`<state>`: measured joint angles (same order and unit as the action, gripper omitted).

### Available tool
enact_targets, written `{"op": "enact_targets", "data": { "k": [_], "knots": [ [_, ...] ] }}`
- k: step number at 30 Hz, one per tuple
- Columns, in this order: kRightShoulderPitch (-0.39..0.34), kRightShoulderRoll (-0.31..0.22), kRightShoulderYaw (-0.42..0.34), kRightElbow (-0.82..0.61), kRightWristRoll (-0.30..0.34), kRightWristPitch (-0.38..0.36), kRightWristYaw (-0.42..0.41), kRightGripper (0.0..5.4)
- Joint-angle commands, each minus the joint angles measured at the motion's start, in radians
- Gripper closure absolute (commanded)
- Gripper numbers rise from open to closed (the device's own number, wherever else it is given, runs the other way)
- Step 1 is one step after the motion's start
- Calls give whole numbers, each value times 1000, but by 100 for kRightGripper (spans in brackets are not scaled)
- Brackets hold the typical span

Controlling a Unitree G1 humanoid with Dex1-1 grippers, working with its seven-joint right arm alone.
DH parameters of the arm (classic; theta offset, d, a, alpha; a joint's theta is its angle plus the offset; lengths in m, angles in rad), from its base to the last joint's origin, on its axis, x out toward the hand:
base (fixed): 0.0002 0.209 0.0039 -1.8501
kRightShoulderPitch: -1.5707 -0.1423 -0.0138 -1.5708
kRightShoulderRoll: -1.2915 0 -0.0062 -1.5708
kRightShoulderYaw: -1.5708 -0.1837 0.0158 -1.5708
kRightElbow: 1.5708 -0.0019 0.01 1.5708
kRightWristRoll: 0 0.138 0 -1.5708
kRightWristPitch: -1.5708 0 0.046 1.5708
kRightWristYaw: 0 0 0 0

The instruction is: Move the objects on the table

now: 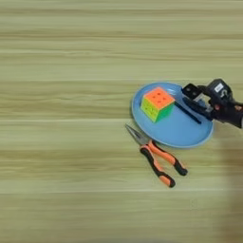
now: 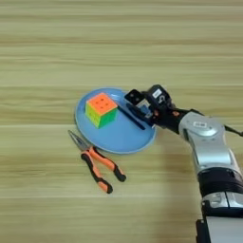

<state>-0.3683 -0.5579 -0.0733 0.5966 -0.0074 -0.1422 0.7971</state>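
A round light-blue plate point(image 1: 185, 135) lies right of centre on the table point(image 1: 71, 156). On its left half stands the orange, yellow and green puzzle cube point(image 1: 157, 103). A thin black stick point(image 1: 188, 113) lies slantwise across the plate's right half. The orange-and-black-handled pliers point(image 1: 159, 159) lie on the wood just in front of the plate, with their nose pointing up-left. My right gripper point(image 2: 136, 103) reaches in from the right over the plate's right rim, above the stick. It is part open and holds nothing.
My silver forearm point(image 2: 209, 142) runs from the bottom right corner up to the plate's right rim. Bare plank wood surrounds the plate on the left, the far side and the front.
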Motion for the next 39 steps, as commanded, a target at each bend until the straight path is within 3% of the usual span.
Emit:
{"op": "enact_targets", "data": {
  "k": [1,21,22,28,39],
  "knots": [
    [-67,-59,-1,-20,-10,-39,-15,290],
    [-76,-58,21,49,-27,-67,-7,290],
    [-77,-59,21,51,-27,-68,-8,253],
    [-85,-53,11,53,-20,-75,-25,209],
    [-89,-39,-26,-32,34,-84,-39,76]
  ]
}}
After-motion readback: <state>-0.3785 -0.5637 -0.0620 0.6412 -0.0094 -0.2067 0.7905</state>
